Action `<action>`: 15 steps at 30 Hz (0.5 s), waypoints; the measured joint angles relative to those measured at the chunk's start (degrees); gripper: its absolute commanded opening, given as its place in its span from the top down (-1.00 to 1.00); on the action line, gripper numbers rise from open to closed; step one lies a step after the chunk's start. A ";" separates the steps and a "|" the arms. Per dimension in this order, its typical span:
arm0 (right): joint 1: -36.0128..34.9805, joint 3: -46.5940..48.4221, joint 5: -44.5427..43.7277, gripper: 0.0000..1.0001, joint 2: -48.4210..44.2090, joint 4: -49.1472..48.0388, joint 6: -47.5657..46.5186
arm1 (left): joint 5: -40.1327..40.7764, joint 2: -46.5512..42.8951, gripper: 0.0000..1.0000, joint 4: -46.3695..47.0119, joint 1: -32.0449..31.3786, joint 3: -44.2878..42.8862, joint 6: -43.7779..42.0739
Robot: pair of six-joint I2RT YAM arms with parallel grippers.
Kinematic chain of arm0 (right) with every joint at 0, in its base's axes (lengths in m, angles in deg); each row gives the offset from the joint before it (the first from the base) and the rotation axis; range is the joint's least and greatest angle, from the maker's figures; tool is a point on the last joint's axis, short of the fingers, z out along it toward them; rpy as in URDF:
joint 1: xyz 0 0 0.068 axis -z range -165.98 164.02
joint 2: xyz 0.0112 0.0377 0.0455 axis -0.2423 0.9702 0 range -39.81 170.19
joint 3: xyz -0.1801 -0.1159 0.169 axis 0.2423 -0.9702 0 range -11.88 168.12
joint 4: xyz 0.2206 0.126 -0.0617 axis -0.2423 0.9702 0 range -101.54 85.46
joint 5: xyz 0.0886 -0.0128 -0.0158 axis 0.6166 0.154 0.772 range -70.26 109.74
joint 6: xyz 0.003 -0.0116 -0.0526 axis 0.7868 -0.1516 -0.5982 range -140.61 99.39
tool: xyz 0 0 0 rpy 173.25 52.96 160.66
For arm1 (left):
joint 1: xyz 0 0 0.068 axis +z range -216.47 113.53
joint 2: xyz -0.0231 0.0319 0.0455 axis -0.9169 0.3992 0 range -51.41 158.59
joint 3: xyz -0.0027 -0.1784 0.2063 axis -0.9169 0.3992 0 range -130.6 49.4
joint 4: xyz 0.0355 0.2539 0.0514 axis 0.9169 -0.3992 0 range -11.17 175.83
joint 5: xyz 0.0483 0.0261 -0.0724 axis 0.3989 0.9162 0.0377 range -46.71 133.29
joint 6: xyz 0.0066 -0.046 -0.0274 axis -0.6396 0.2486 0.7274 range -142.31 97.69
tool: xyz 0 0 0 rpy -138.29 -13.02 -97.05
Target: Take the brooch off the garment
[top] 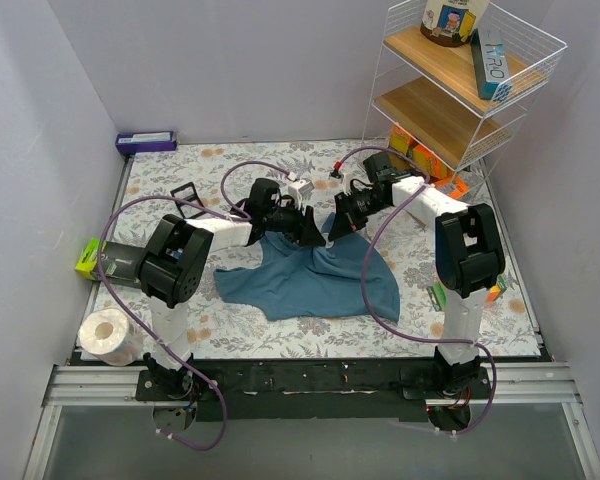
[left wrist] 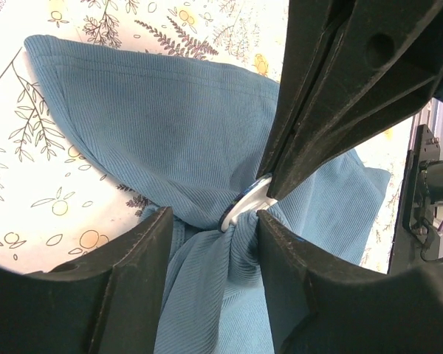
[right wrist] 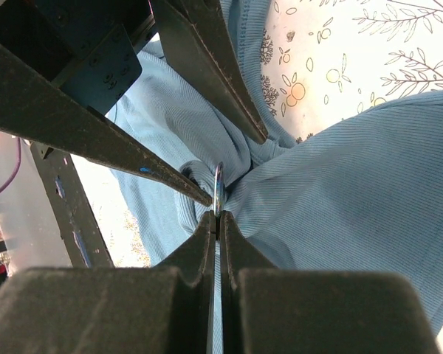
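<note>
At the near edge of the bench (top: 280, 165), which is covered in a floral print, a roll of toilet paper (top: 105, 335) stands at the left corner, just beside the left arm's base. Further in, a small green box (top: 85, 258) lies against the left wall.

The garment (top: 310, 285), a teal-blue T-shirt, lies crumpled in the middle of the bench between the two arms. Its near part is spread flat, while its far part is drawn up into a gathered peak where both grippers meet.

The left gripper (left wrist: 214, 225) reaches in from the left. Its two black fingers are set partly apart, with a twisted wad of the shirt's cloth between them, not yet squeezed. The cloth fans out from that point in tight folds.

The brooch (left wrist: 247, 204) sits at the top of this wad, just above the left fingers. It is a small whitish disc with a darker rim, and the fabric is puckered around it.

The right gripper (right wrist: 215, 220) comes in from the right. Its fingers are pressed together on the rim of the brooch, which its wrist view shows edge-on as a thin sliver at the fingertips.

Beyond the grippers, a flat purple box (top: 146, 142) rests against the back wall at the far left. At the far right stands a white wire shelf (top: 435, 115) with wooden boards, and orange packages (top: 420, 155) lie at its foot.
</note>
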 measured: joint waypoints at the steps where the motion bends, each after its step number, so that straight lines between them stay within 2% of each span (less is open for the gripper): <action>1: 0.00 0.00 0.04 0.97 0.00 0.00 -0.04 | -0.02 0.00 0.12 0.00 0.00 0.00 0.02; 7: 0.02 0.00 0.94 0.97 0.00 -0.02 -0.68 | -0.24 0.02 0.35 -0.04 -0.13 -0.22 0.35; 15: 0.92 0.00 1.44 0.97 0.20 -0.04 -1.46 | 3.06 0.42 0.44 -0.09 -2.23 -1.57 2.73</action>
